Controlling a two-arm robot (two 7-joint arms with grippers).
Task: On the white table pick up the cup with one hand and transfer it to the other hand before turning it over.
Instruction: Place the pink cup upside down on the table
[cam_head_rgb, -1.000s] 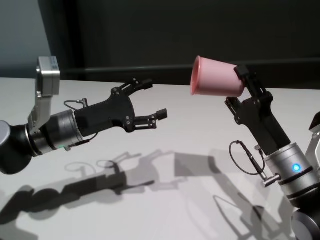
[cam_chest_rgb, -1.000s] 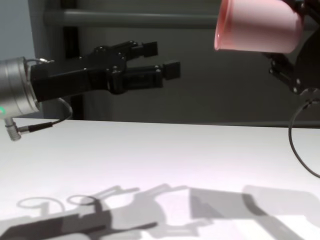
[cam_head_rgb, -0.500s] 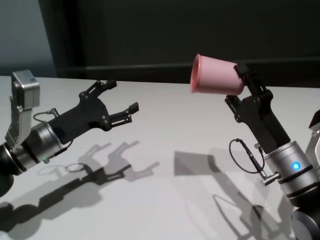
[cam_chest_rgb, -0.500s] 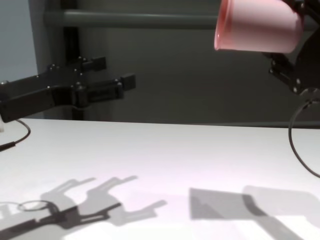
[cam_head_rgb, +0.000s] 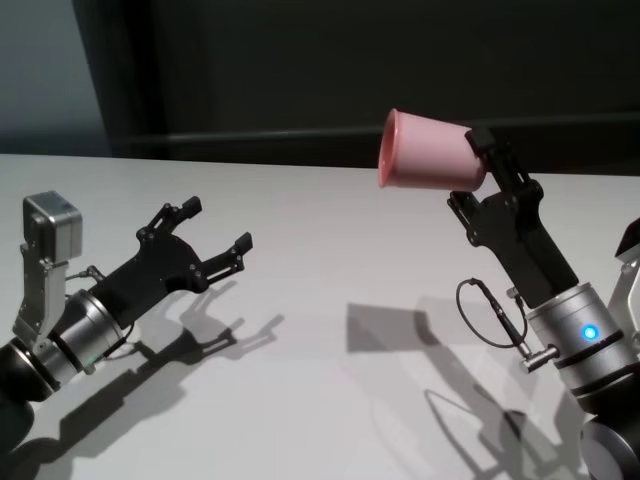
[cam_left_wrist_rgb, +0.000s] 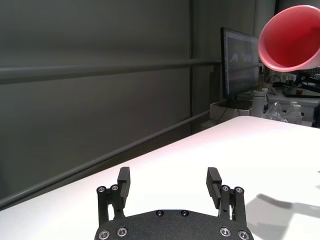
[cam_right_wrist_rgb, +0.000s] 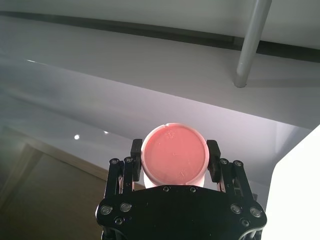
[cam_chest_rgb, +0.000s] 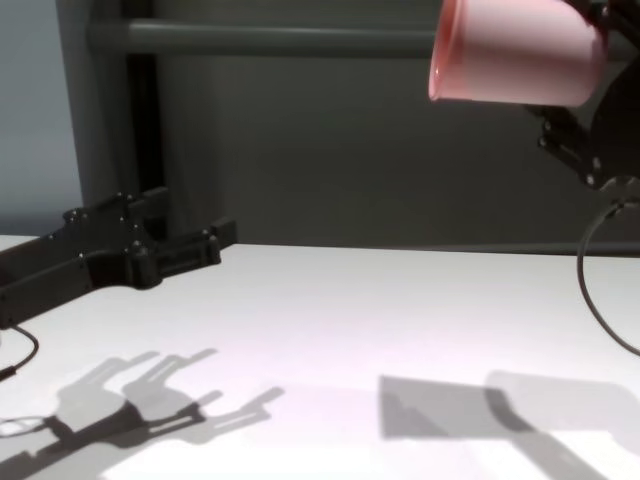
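Left tool (cam_head_rgb: 213, 228), fingers apart and empty, dropped low and pulled back left over the surface (cam_head_rgb: 330, 260). Right tool (cam_head_rgb: 478, 170) stayed clamped on the cup (cam_head_rgb: 428, 152), held high on its side, mouth facing left. Handover looks done; cup holding still.

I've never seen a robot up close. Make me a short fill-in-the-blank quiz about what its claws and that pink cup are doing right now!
1. The cup is held by the ____ claw.
2. The cup's open mouth faces the ____ claw.
3. That other claw's fingers are ____ and hold nothing.
4. The cup hangs in the air above the white ____.

Missing words: right; left; open; table
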